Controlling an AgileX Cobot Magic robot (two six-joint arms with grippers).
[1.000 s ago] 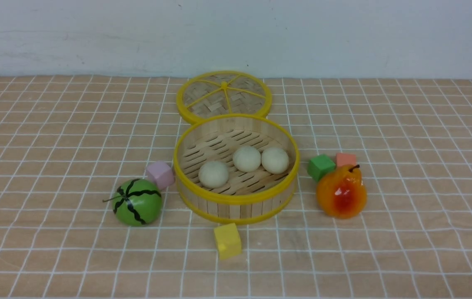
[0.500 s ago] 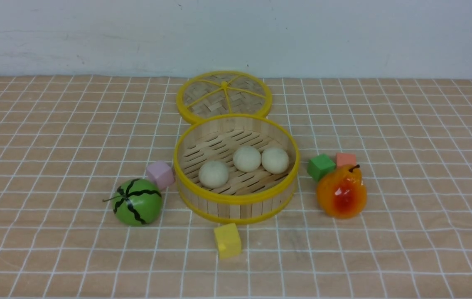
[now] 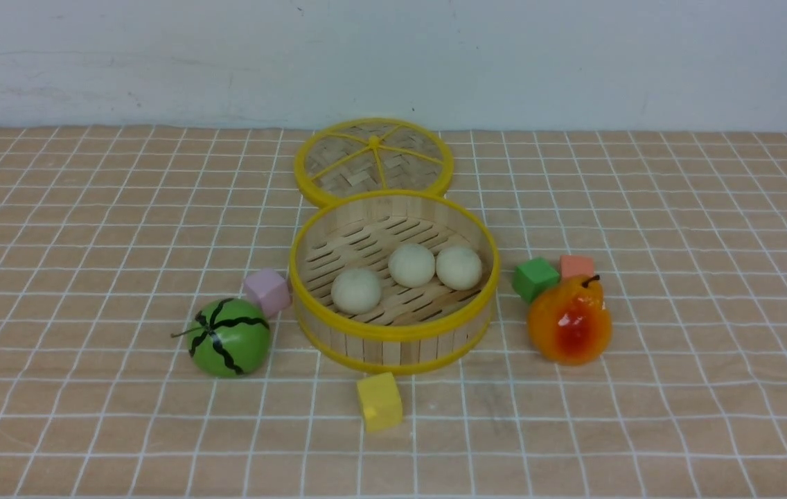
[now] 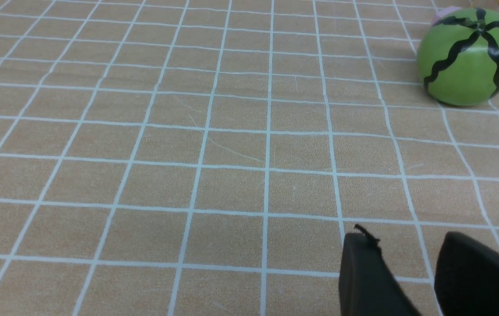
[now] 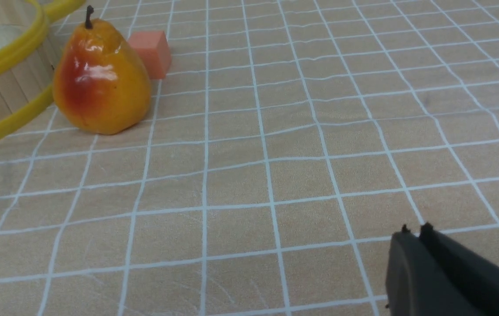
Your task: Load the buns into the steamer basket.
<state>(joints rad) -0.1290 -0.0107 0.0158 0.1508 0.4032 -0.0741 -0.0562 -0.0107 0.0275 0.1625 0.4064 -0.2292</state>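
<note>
I see the steamer basket (image 3: 393,339) sitting on the checked tablecloth (image 3: 89,208), and all three buns (image 3: 410,265) lie inside it on the slatted floor. Two of them touch each other toward the basket's far right side; the third sits just beside them, nearer the front wall. Nothing else is in the basket.

Behind the basket, touching its far rim, lies the flat woven lid (image 3: 373,161), holding nothing. Just beside the basket's left wall is a pink block (image 3: 267,292), with the toy watermelon (image 3: 228,337) near it. In front of the basket sits a yellow block (image 3: 379,401). To the basket's right are a green block (image 3: 535,278), an orange block (image 3: 576,265) and the glossy pear (image 3: 569,320).

Neither arm shows in my front view. On the wrist cameras, the left gripper (image 4: 403,259) has a clear gap between its fingers and grasps nothing. The right gripper (image 5: 414,237) has its fingers pressed together, clenched on nothing, well apart from the basket.
</note>
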